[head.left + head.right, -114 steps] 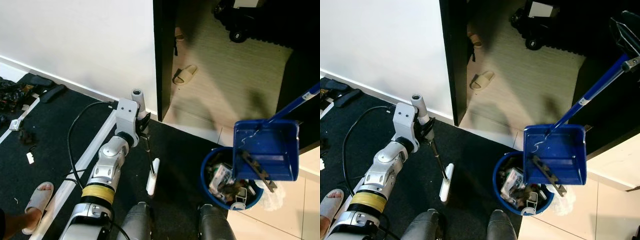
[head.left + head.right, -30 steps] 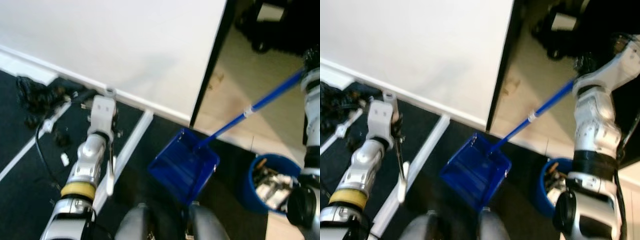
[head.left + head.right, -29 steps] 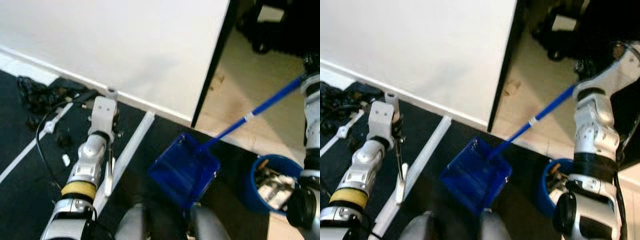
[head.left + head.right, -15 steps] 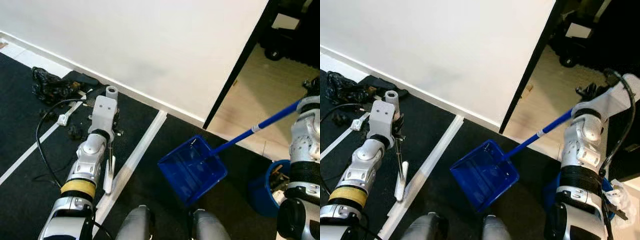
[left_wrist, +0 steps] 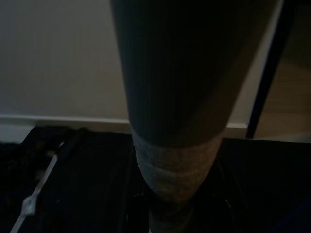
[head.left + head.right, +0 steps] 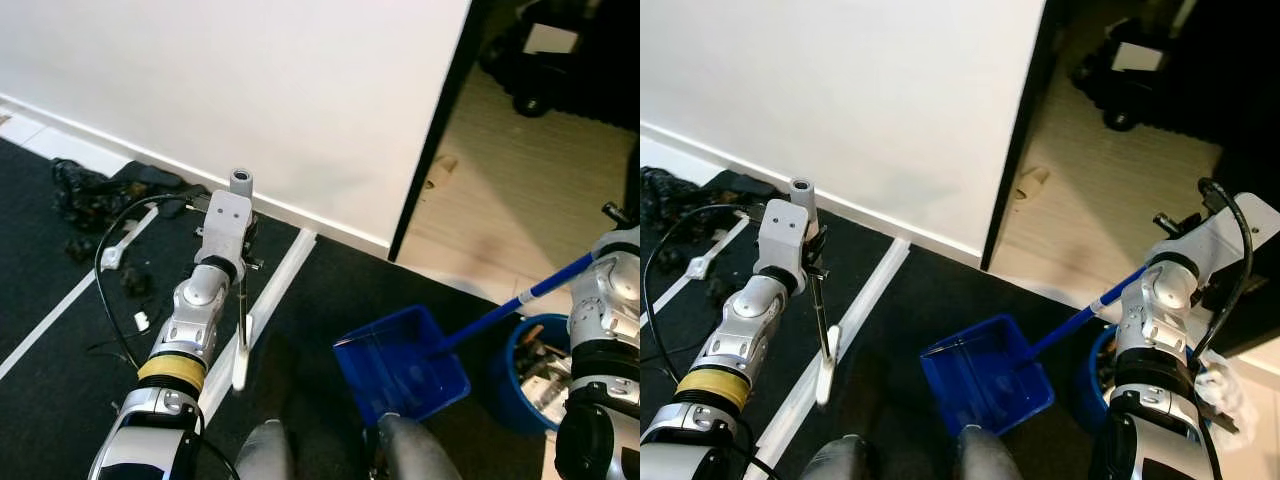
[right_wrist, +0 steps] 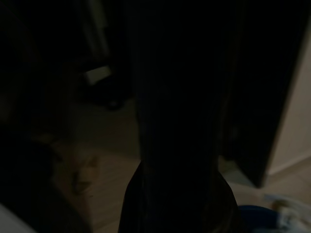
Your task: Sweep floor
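- Left end effector (image 6: 243, 268) is clamping a thin brush (image 6: 241, 335), its white head touching the black floor mat (image 6: 320, 300).
- Right end effector (image 6: 1160, 268) is gripping a blue dustpan (image 6: 985, 385) by its handle; the pan is resting beside a blue bin (image 6: 535, 370).

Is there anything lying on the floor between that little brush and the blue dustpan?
Nothing visible blocks it. The brush, held by the left end effector, hangs over the white floor stripe. Between it and the blue dustpan, held by the right end effector, lies bare black mat.
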